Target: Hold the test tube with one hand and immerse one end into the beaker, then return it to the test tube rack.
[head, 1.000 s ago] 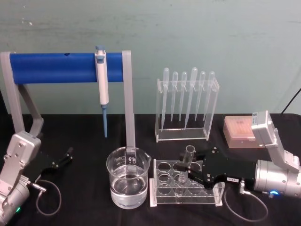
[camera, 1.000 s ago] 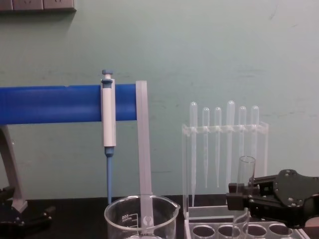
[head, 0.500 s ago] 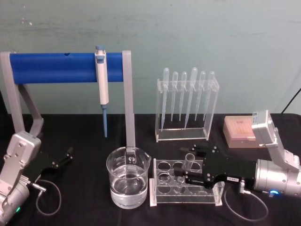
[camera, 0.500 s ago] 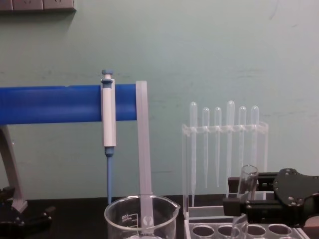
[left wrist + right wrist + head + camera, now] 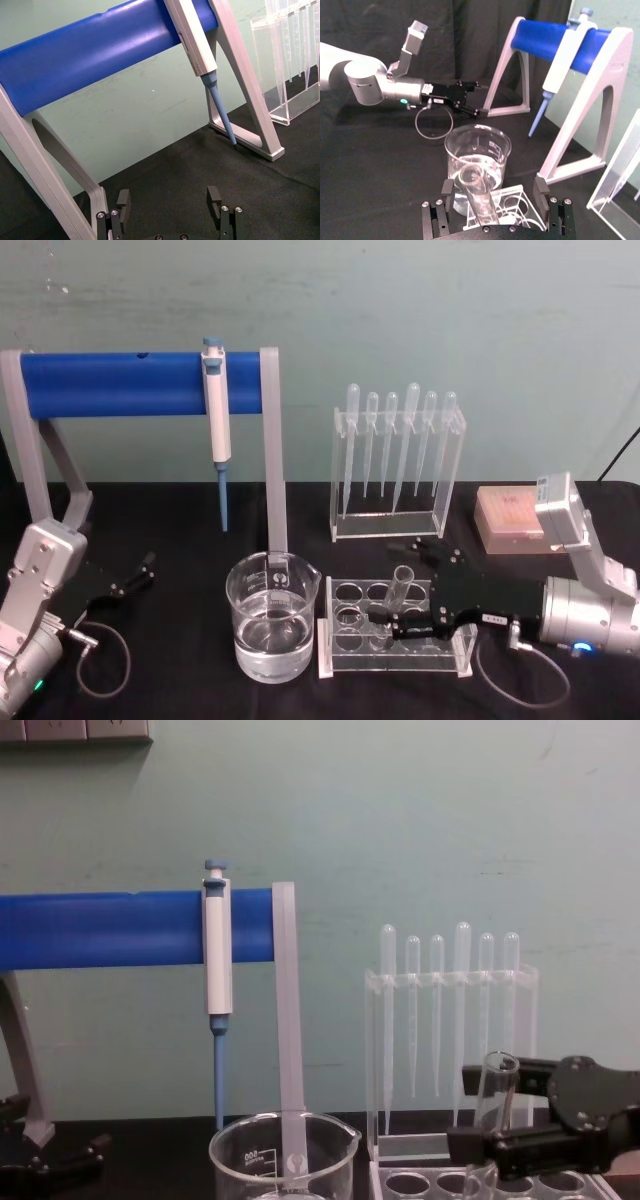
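Right tool (image 5: 400, 615) apart, test tube (image 5: 399, 586) btwn jaws, leaning in rack (image 5: 340, 655).

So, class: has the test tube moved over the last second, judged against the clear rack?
Yes. The test tube has sunk lower into the rack, between the right gripper fingers.

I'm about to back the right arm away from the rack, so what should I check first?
1. Test tube stands in a hole of the clear rack: ok.
2. Right gripper open, with a gap between each finger and the tube: ok.
3. Tube upright: not ok; it leans, so withdraw without brushing it.
4. Tube bottom resting on the rack floor: cannot tell.
5. Beaker upright with liquid, beside the rack on its left: ok.
6. Left gripper open, parked at the table's left, away from the rack: ok.
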{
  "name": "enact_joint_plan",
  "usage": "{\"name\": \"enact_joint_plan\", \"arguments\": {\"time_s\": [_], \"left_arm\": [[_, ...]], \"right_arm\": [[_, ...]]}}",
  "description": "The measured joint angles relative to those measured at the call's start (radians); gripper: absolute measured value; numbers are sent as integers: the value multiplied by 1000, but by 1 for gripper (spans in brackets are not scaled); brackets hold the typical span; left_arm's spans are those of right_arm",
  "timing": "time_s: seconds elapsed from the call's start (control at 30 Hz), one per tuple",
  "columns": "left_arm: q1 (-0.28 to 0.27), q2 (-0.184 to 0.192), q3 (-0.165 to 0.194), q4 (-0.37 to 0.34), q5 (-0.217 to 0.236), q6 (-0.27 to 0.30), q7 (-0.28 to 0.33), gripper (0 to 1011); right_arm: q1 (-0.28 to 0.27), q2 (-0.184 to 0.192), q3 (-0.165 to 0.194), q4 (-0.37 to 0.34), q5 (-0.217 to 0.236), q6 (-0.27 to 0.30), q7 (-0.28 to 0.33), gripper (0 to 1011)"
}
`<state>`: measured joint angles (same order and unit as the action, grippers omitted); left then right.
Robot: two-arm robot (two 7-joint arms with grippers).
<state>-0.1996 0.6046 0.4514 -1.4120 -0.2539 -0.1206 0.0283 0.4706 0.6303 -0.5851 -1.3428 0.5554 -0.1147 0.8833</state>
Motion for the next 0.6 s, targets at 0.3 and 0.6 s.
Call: {"name": "enact_joint_plan", "arguments": {"time_s": [0.3, 0.6], "left_arm": [[0, 0, 0, 0, 0, 0, 0, 1000], [0, 0, 0, 0, 0, 0, 0, 1000]], "right_arm": [[9, -2, 9, -47, -16, -20, -12, 1000], [-14, 2, 71, -119, 14, -98, -35, 1000]]}}
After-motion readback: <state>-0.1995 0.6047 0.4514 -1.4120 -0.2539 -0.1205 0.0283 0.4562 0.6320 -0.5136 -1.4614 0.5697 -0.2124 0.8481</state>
